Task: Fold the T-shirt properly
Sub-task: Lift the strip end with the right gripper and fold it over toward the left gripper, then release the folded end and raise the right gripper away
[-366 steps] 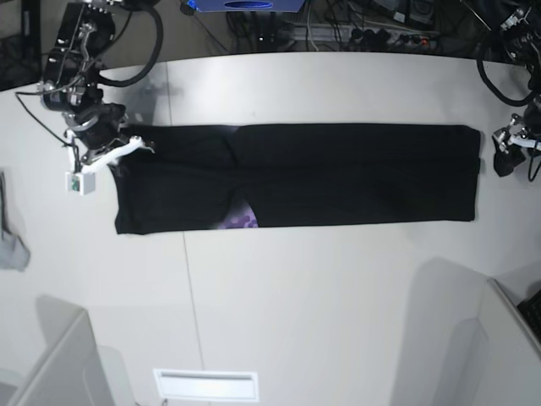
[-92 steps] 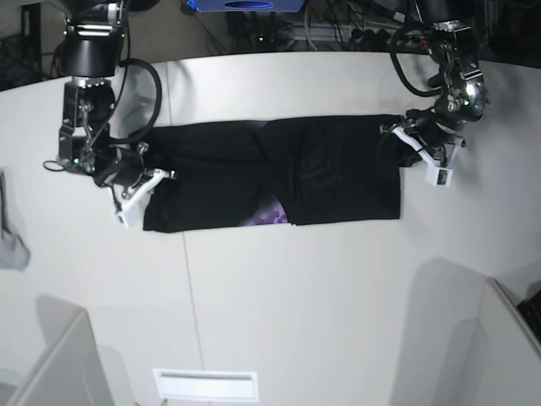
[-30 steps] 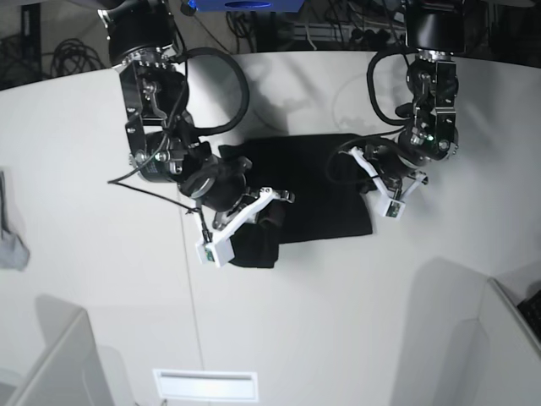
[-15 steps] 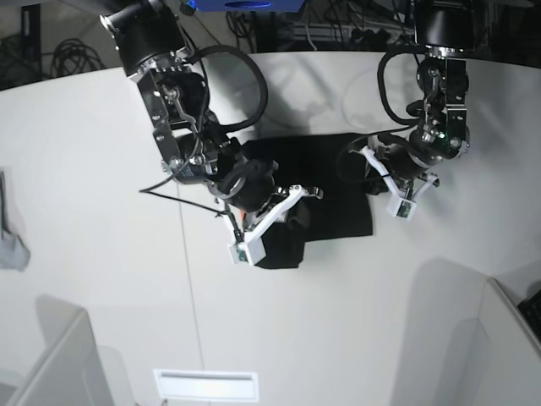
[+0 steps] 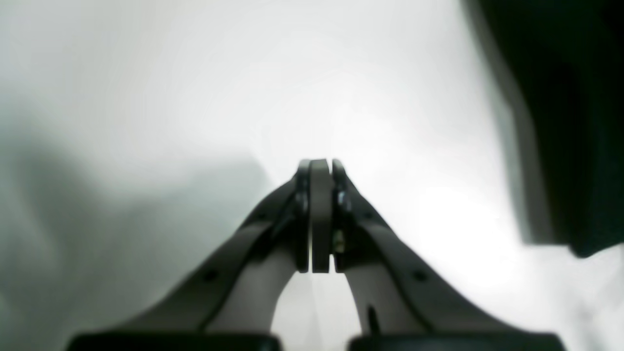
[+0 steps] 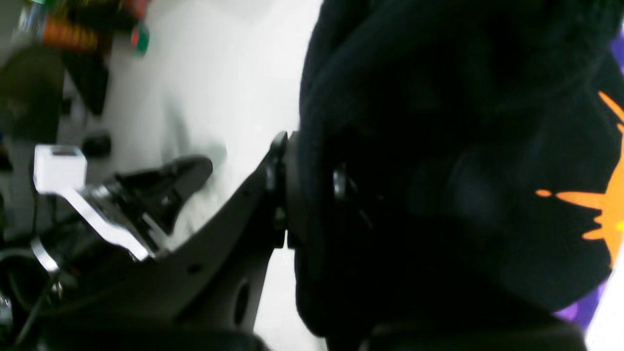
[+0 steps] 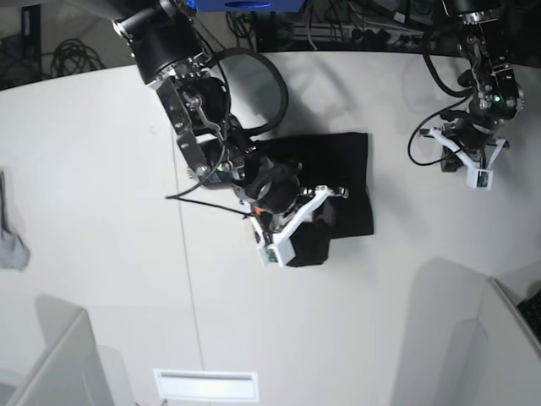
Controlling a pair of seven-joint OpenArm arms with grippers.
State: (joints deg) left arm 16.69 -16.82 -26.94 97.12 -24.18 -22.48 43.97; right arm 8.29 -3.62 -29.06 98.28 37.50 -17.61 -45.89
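Here, a white table (image 7: 101, 169) carries the folded black T-shirt (image 7: 342, 165).

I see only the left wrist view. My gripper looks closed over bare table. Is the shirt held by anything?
Observer: Yes. The right gripper is shut on a fold of the T-shirt.
Operator: Where is the left gripper compared with the shirt?
Observer: In the base view the left gripper is apart from the shirt, over the table on the side away from the right arm.
Operator: Is any print visible?
Observer: Yes, the right wrist view shows orange and purple print on the bunched cloth.
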